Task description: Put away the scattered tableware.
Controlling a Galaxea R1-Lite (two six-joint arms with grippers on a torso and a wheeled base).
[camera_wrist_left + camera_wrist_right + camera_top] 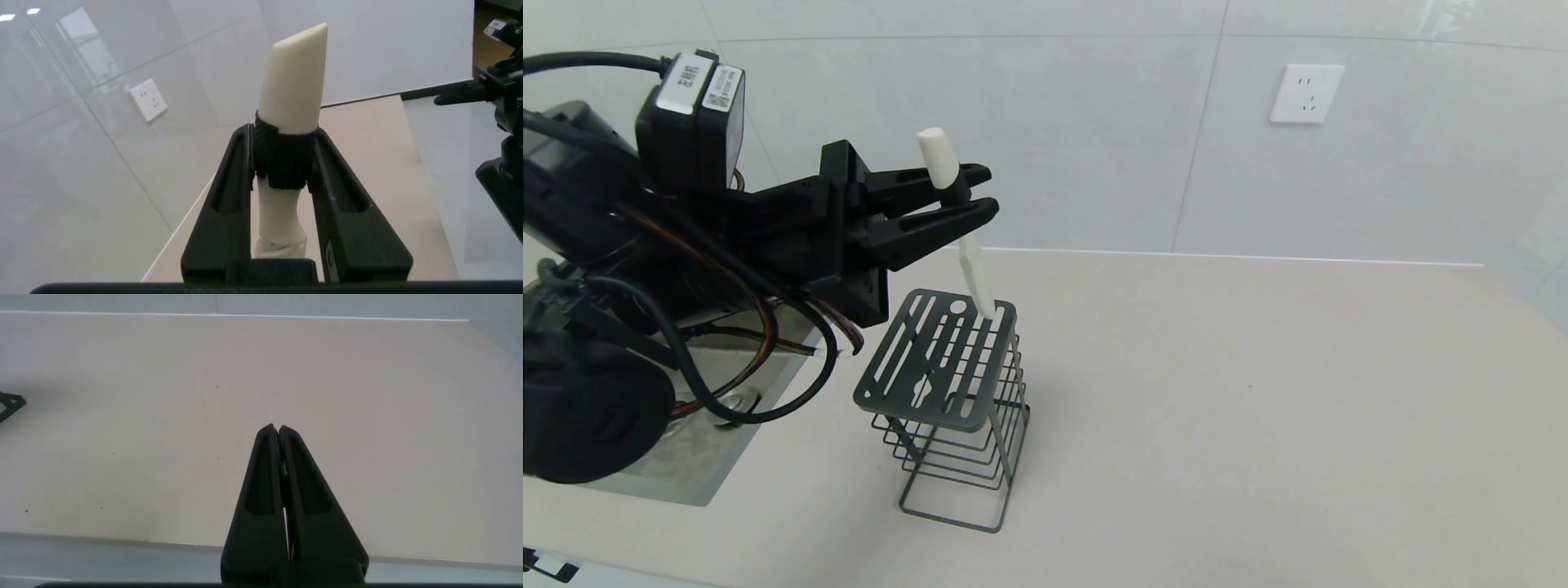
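Head view, left hand: the left hand [984, 192] is raised above the left part of the table [1258, 408]. Its two black fingers are clamped on a white utensil [939, 159].
Head view, white utensil: it stands nearly upright and leans slightly. The thick rounded end sticks up above the fingers, and the thinner flat part hangs below them. Its lower end meets the back right corner of the rack's top plate, at one of the slots. I cannot tell how far it goes in.
Head view, rack: a dark grey wire rack [935, 359] with a slotted top plate stands on the table. It is just beside the sink [686, 457], which is let into the table's left side, and well apart from the table's back edge.
Head view, wall: a white wall socket [1307, 92] sits on the tiled wall above the table's back edge.
Left wrist view, left hand: the left hand [282, 155] has its ribbed black pads pressed against the white utensil [292, 77] from both sides. The slanted pale end rises past the fingertips. The wall socket [148, 100] and the table [384, 163] lie beyond.
Right wrist view, right hand: the right hand [279, 433] is closed, fingers pressed together with nothing between them. It hangs over a bare stretch of the table [122, 392].
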